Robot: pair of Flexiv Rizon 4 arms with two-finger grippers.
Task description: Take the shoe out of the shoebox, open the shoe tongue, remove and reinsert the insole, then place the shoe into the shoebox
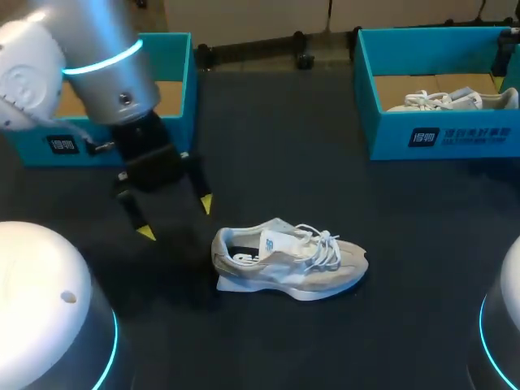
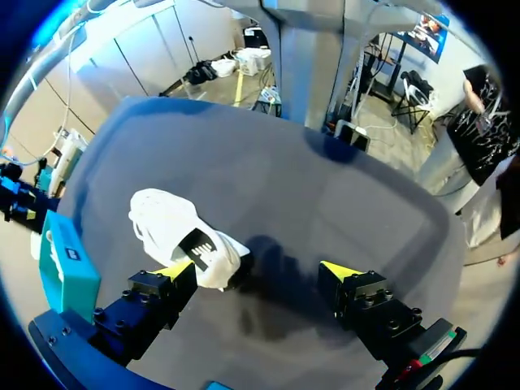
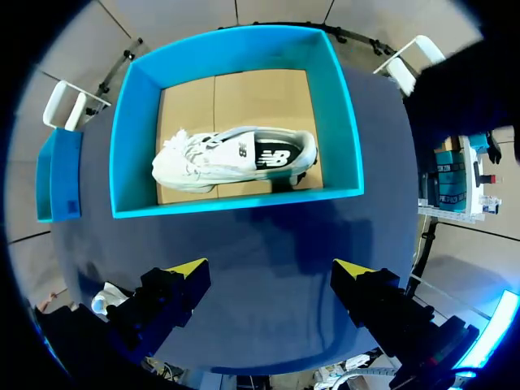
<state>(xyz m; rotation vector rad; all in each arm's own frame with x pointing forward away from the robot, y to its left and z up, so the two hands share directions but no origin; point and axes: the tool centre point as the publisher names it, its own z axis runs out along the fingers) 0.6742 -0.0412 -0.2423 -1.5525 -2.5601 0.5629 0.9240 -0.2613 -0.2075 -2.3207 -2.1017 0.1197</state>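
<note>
Standing outside the box: the pale grey-and-white laced sneaker [image 1: 288, 262] sits upright on its sole near the middle of the dark surface [image 1: 276, 146]. Its toe points toward my right side and its heel toward my left hand.
Sneaker details: white laces run over the front, a tongue with a blue mark stands up, and a dark-printed insole shows in the heel opening.
Left hand: my left hand [image 1: 175, 218] hangs over the surface just beside the sneaker's heel. Its two yellow-tipped fingers are spread wide, with nothing held between them.
Left wrist view: the sneaker [image 2: 183, 236] lies just ahead of one finger [image 2: 172, 272], mostly outside the gap. Bare surface and the sneaker's heel end show between the fingers of the left hand [image 2: 257, 272].
Right hand: my right hand [image 3: 272, 272] hovers above the near wall of the teal cardboard shoebox [image 3: 236, 203], fingers apart and holding nothing.
Teal cardboard shoebox: it stands open-topped at the far right of the surface [image 1: 439, 134], well apart from the sneaker.
Inside it: a second pale sneaker [image 3: 236, 158] lies on the brown cardboard floor, seemingly on its side.
Far left: another teal box [image 1: 175, 73] stands partly hidden behind my left arm.
</note>
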